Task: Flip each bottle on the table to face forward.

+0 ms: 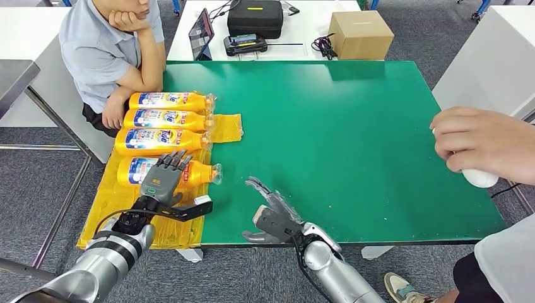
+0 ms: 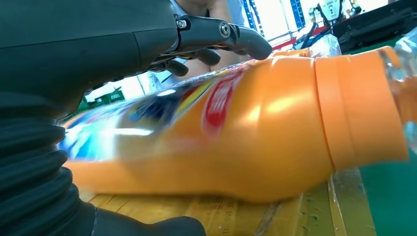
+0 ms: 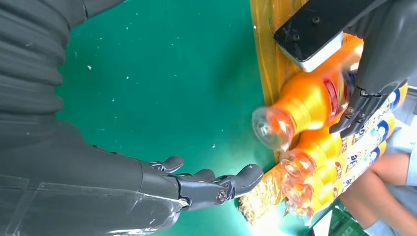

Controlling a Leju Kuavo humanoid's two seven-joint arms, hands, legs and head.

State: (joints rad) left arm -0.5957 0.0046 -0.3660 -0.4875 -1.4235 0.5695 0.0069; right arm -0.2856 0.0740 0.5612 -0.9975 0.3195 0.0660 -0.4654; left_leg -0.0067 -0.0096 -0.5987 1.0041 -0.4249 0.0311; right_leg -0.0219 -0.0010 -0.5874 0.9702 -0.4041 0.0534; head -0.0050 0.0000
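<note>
Checking the head view first, I counted four orange bottles lying in a row on the yellow sheet [image 1: 227, 126] at the edge of the green table [image 1: 353, 139] nearest the seated person [image 1: 107, 50]. Three of them showed full labels facing up; I judged those done. The fourth bottle [image 1: 199, 172], at the end of the row closest to me, had my left hand [image 1: 165, 177] laid over its body, fingers draped across the label. Whether that counted as a firm hold I could not tell from there. My right hand [image 1: 274, 214] hovered over the green table beside the sheet, fingers apart, holding nothing. A second person's hand [image 1: 482, 142] sat on a white object at the table's far side from the bottles.

Left wrist view: the fourth bottle [image 2: 255, 123] lay on the sheet, blurred, with the fingers [image 2: 236, 39] curved over its upper side and the thumb below. I read that as an open hand over it, mid-roll.

Right wrist view: right hand [image 3: 196, 184] empty and spread above the table; fourth bottle [image 3: 305, 101] under the left hand [image 3: 383, 54], clear cap pointing toward the green table.

Judgement: three done, one under my open left hand.
</note>
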